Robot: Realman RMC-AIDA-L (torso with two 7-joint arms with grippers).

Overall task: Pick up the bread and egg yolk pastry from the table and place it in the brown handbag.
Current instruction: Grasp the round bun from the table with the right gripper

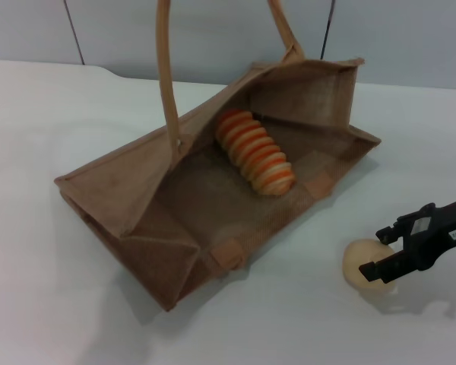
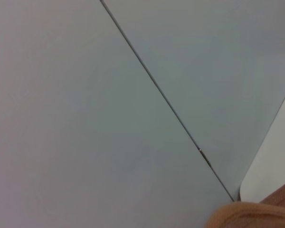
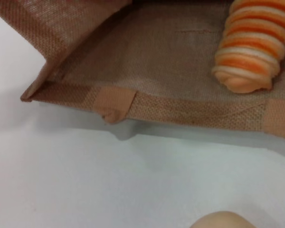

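Round pale beige egg yolk pastry (image 1: 362,265) on white worktop (image 1: 45,152), right gripper (image 1: 381,252) jaws wide around it, orange-striped ridged bread (image 1: 254,151) inside brown woven handbag (image 1: 137,198), left gripper unseen.

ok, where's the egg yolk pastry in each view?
Head view: egg yolk pastry low on the right, on the table, with the right gripper around it.
Left wrist view: not in it.
Right wrist view: only its top edge shows at the bottom.
Shared landmark: the bread inside the brown handbag.
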